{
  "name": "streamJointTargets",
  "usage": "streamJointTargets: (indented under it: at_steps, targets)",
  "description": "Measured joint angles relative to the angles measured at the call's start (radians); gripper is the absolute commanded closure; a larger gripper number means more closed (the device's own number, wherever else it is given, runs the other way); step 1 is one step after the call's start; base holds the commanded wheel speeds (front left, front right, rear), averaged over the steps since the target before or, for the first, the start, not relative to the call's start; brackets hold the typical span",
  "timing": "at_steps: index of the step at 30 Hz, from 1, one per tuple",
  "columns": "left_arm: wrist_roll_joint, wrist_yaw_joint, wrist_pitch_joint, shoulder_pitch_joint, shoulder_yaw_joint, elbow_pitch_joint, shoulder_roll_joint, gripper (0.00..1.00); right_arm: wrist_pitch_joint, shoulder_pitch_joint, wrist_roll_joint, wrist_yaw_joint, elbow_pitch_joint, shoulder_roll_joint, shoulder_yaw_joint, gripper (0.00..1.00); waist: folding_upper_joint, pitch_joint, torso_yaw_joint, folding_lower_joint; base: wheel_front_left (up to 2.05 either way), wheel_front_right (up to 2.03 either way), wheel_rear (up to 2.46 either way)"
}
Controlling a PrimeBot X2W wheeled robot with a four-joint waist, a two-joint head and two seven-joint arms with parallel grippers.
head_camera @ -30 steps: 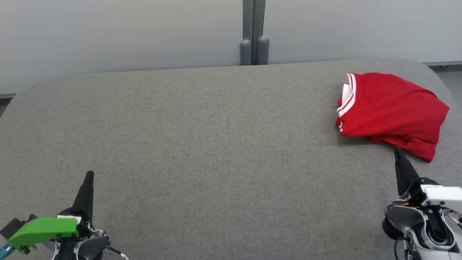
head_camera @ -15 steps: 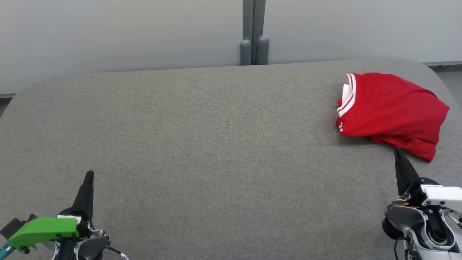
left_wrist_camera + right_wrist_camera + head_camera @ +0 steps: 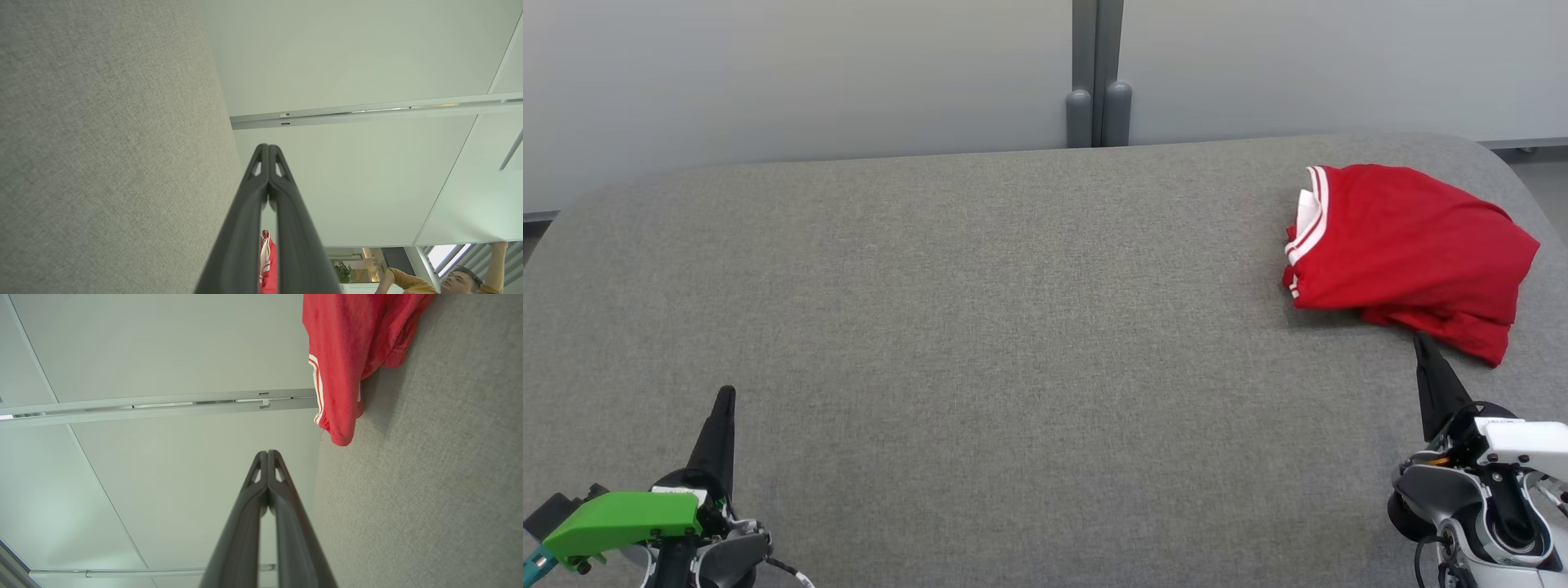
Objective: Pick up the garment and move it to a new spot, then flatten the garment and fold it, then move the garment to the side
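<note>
Red garment [image 3: 1409, 249] folded on grey table [image 3: 980, 310], no containers

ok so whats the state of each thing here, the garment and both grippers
garment: folded into a compact bundle, not held, at the far right of the table
left gripper: shut, empty, at the near left
right gripper: shut, empty, tip close to the garment's near edge

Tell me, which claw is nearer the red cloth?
The right gripper: its shut tip is close to the garment. The left gripper, with the green part, is far across the table.
</note>
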Motion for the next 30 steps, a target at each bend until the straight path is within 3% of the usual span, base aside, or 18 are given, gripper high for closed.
streamJointTargets:
  at_steps: [30]
  targets:
    - [0.000, 0.000, 0.000, 0.000, 0.000, -0.001, 0.000, 1.00, 0.000, 0.000, 0.000, 0.000, -0.003, 0.000, 0.000, 1.00, 0.0000, 0.000, 0.000, 0.0000, 0.00, 0.00, 0.00]
